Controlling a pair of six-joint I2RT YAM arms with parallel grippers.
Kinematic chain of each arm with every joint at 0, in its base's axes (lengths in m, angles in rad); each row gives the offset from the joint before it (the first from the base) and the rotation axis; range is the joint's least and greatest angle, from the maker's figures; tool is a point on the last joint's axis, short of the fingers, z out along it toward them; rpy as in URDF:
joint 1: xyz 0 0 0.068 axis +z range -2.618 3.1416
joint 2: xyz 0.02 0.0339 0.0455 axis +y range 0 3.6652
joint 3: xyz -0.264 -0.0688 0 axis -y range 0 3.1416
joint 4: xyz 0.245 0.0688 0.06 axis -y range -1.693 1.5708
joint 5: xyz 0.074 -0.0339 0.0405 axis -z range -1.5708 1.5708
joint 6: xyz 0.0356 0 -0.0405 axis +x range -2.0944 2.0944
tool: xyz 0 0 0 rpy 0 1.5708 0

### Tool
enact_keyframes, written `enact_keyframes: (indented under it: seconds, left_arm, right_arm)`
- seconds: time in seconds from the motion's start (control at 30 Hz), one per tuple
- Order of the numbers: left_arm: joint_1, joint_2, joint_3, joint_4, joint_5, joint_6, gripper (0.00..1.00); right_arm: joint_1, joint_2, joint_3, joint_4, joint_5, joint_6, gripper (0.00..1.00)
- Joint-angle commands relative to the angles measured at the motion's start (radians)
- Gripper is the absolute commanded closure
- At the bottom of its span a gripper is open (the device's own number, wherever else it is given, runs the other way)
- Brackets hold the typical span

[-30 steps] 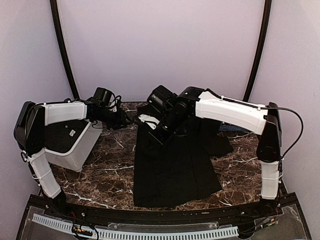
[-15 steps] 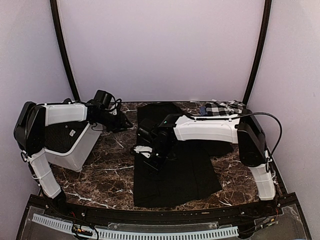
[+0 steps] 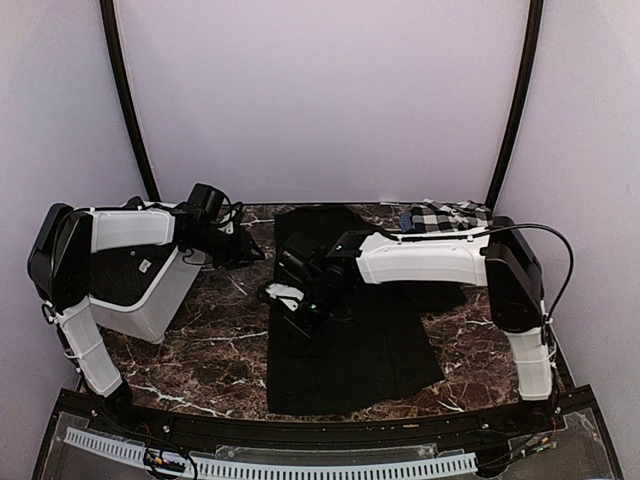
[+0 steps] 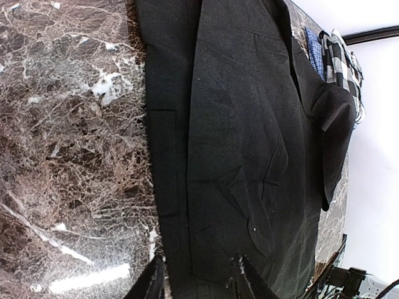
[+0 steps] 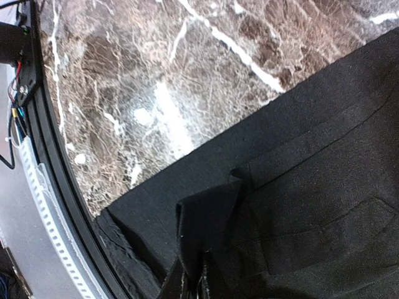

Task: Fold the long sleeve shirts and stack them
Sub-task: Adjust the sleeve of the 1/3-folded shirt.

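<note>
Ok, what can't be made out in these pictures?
- Right wrist view: bottom edge cuts off the right gripper; its hold on the black shirt is unclear.
- Top view: the right arm hides part of the checked shirt.
- Top view: the left arm covers part of the white bin.

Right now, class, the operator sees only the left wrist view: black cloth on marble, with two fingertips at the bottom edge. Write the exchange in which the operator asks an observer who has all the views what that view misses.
Operator: What is the other arm doing?
Observer: The right gripper has its jaws nearly together on a raised fold of the black shirt.
Operator: Where on the shirt is that?
Observer: In the top view it is at the shirt's left edge, about halfway up the table.
Operator: Is anything on my arm's side?
Observer: A white bin sits at the table's left, partly under the left arm.
</note>
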Motion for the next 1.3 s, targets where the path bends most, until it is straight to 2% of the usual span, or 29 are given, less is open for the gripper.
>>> enact_keyframes:
  seconds: [0.0, 0.33, 0.47, 0.57, 0.8, 1.03, 1.27]
  left_arm:
    - [0.001, -0.043, -0.017, -0.012, 0.012, 0.007, 0.64]
    - [0.001, -0.042, -0.029, -0.001, 0.027, -0.003, 0.65]
    - [-0.004, -0.038, -0.04, -0.001, 0.049, -0.006, 0.65]
    - [-0.02, -0.042, -0.071, -0.004, 0.059, -0.001, 0.65]
    - [-0.103, -0.045, -0.117, 0.001, 0.076, 0.001, 0.65]
    - [-0.164, -0.04, -0.112, -0.012, 0.093, 0.0, 0.65]
    - [-0.182, -0.031, -0.071, -0.054, 0.095, 0.011, 0.65]
  right_arm:
    - [0.008, -0.097, -0.039, 0.108, -0.025, 0.036, 0.92]
    - [0.008, -0.139, -0.1, 0.174, -0.045, 0.056, 0.92]
    - [-0.006, -0.166, -0.135, 0.191, 0.057, 0.092, 0.89]
    - [-0.075, -0.227, -0.228, 0.271, 0.112, 0.176, 0.79]
    - [-0.288, -0.312, -0.458, 0.601, 0.065, 0.345, 0.69]
    - [-0.408, -0.226, -0.496, 0.805, -0.047, 0.418, 0.63]
    - [-0.462, -0.139, -0.489, 0.885, -0.081, 0.496, 0.6]
